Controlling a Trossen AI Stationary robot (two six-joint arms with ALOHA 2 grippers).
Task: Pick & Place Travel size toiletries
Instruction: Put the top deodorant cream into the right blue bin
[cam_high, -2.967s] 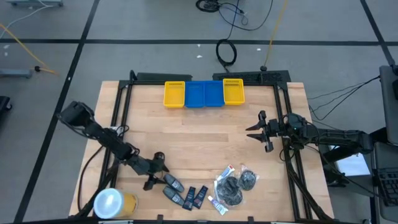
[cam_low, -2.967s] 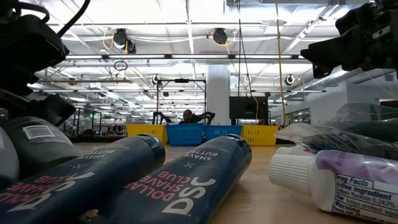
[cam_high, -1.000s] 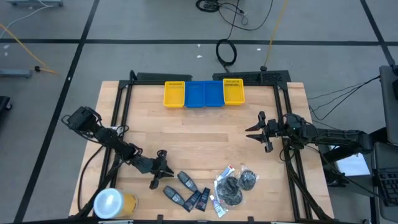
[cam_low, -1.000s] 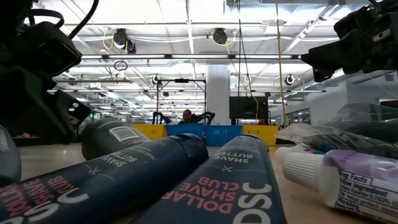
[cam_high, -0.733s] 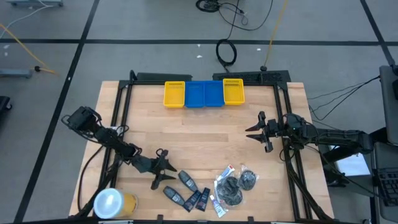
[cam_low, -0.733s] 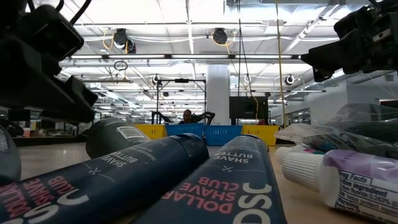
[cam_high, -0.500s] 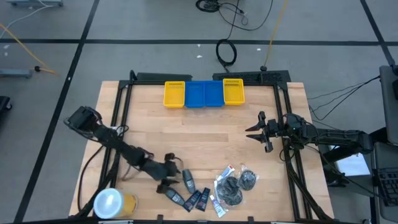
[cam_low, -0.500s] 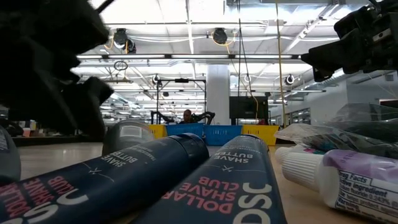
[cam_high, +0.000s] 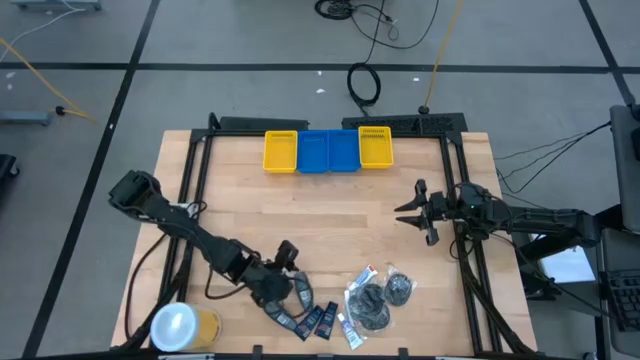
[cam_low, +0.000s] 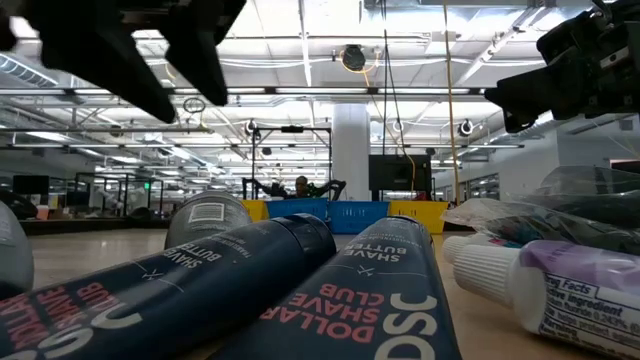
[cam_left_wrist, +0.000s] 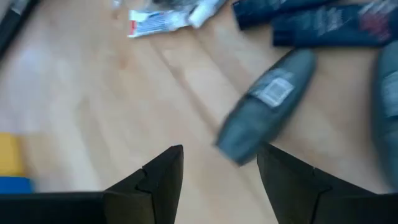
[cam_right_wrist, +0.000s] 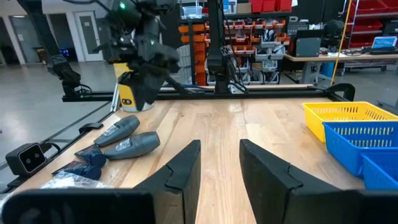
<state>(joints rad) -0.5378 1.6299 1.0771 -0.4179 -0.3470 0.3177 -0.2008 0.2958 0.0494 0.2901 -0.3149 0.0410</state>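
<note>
Dark grey bottle (cam_high: 301, 292) lies near table's front edge, long axis slanted.

High view: left gripper (cam_high: 285, 268) just beside it, far nearer than right gripper (cam_high: 418, 212), waiting apart at right side.

Left wrist view: bottle (cam_left_wrist: 266, 107) just ahead of spread, empty fingers (cam_left_wrist: 163, 177), lying diagonal to gap.

Right wrist view: right fingers (cam_right_wrist: 184, 169) spread, empty.

- The dark left arm reaches across the near side of the table. Its two-finger left gripper (cam_high: 284, 268) hangs low, and its fingers (cam_left_wrist: 163, 176) are spread apart with nothing between them.
- The dark right arm waits at the right side. Its right gripper (cam_high: 412, 212) has its fingers (cam_right_wrist: 184, 165) apart and holds nothing.
</note>
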